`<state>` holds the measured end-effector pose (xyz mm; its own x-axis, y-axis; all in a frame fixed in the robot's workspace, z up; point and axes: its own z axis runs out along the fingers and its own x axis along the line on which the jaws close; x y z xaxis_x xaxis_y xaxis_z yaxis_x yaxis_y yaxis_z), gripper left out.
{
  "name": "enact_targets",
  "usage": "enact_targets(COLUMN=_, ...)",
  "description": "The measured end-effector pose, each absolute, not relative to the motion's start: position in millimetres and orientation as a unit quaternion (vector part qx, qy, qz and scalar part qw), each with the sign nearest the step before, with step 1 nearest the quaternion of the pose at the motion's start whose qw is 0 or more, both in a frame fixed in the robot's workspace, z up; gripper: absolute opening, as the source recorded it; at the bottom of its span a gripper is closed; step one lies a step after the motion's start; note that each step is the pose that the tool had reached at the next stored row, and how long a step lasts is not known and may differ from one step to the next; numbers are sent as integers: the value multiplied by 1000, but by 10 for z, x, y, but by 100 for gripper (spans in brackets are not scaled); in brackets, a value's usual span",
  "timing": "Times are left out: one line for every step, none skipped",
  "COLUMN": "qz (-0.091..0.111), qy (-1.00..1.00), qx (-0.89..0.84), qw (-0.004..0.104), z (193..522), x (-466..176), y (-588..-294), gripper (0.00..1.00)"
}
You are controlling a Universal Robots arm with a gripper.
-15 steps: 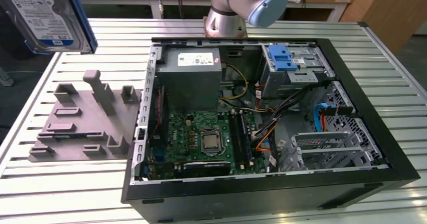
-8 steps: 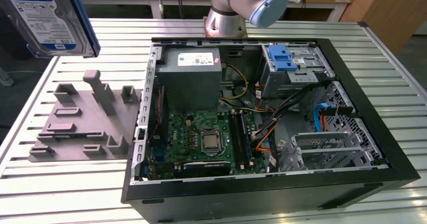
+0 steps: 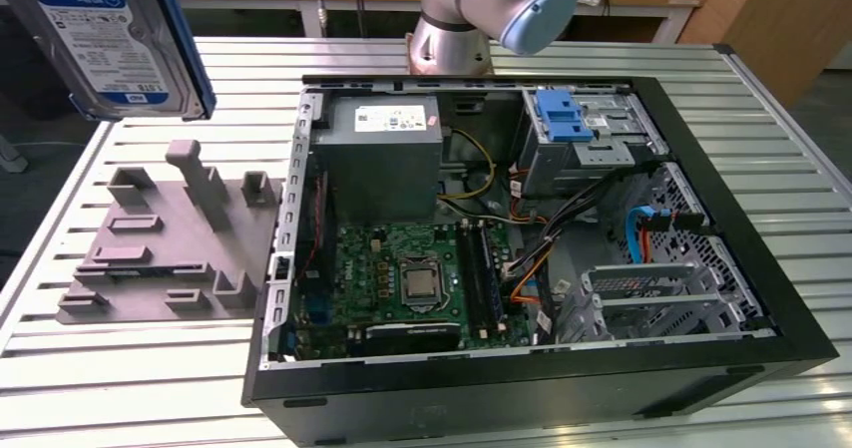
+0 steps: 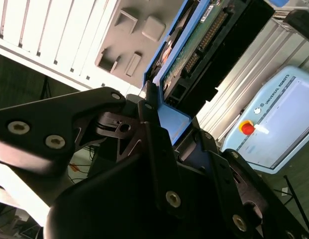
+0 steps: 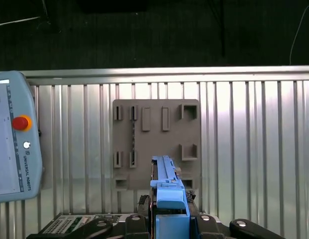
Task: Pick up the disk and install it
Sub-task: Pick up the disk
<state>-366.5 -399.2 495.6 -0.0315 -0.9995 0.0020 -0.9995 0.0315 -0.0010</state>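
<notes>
The disk (image 3: 114,44) hangs high in the air at the exterior view's upper left, above the slatted table, its white-and-blue label facing the camera and a blue rail along its edge. In the second wrist view the disk (image 4: 194,45) shows its green circuit board and blue rail, and my gripper (image 4: 171,124) is shut on its blue end. The first wrist view has the disk (image 5: 166,181) edge-on, standing up out of the gripper (image 5: 169,219), above the grey fixture plate (image 5: 156,142).
An open black computer case (image 3: 745,368) lies on the table, with a grey power-supply box (image 3: 386,134) and a drive cage with a blue latch (image 3: 566,119) at its far end. The grey fixture plate (image 3: 174,238) lies beside the case. A teach pendant (image 5: 12,134) rests on the table.
</notes>
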Motion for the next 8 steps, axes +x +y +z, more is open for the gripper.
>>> enact_targets(qz=1, qy=-718, qx=696, qw=0, z=4957, x=-3643, y=-3999, gripper=36)
enact_targets(qz=1, qy=-718, qx=696, qw=0, z=4957, x=-3619, y=-4007, gripper=36)
enact_targets(qz=1, qy=-718, qx=696, qw=0, z=4957, x=-3597, y=-4013, gripper=36)
enact_targets(qz=1, qy=-718, qx=696, qw=0, z=4957, x=-3577, y=-4019, gripper=36)
enact_targets(qz=1, qy=-718, qx=696, qw=0, z=4956, x=-3556, y=-4026, gripper=36)
enact_targets(qz=1, qy=-718, qx=696, qw=0, z=4956, x=-3536, y=-4032, gripper=36)
enact_targets(qz=1, qy=-718, qx=696, qw=0, z=4957, x=-3515, y=-4039, gripper=36)
enact_targets(qz=1, qy=-718, qx=696, qw=0, z=4956, x=-3493, y=-4047, gripper=36)
